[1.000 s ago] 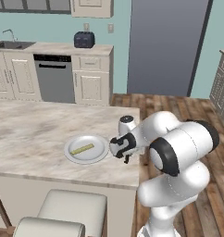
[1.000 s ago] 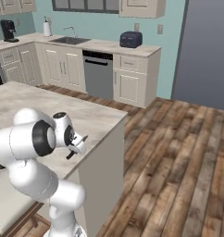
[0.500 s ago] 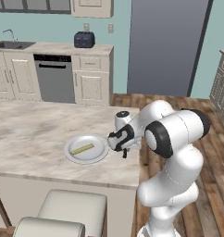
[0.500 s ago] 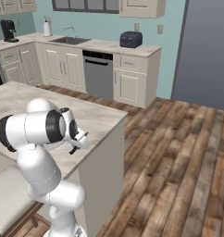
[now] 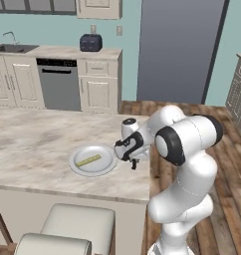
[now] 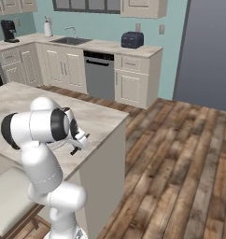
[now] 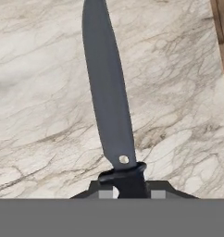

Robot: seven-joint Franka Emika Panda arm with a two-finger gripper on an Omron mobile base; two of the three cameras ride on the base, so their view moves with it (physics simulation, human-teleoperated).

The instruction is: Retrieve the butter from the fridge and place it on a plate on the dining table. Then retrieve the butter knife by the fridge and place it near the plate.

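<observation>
One butter knife (image 7: 109,102) is sitting in the gripper (image 5: 133,160), the jaws pinching its black handle while the dark-grey blade is running straight out from the hand, over the marbled top of the dining table (image 5: 38,144). In the hand view the blade's long axis is lying across the line of sight, tip farthest from the fingers, and the stone is passing beneath it; whether the blade is touching the stone cannot be told.

One plate (image 5: 78,166) is lying just beside the gripper, on the side away from the arm's body, and one stick of butter (image 5: 88,160) is resting inside it, aslant, clear of the rim. In the left base view the gripper is hovering at the plate's near rim, close to the table's edge by the wooden floor. In the right base view the knife (image 6: 77,147) is showing as a short dark sliver under the wrist, low over the tabletop.

Judging from this, the butter part is looking finished and the knife is nearly at its spot: the remaining move is probably a short lowering onto bare stone next to the plate, keeping the blade off the rim, then releasing.

One grey door is standing well behind the arm, closed.
</observation>
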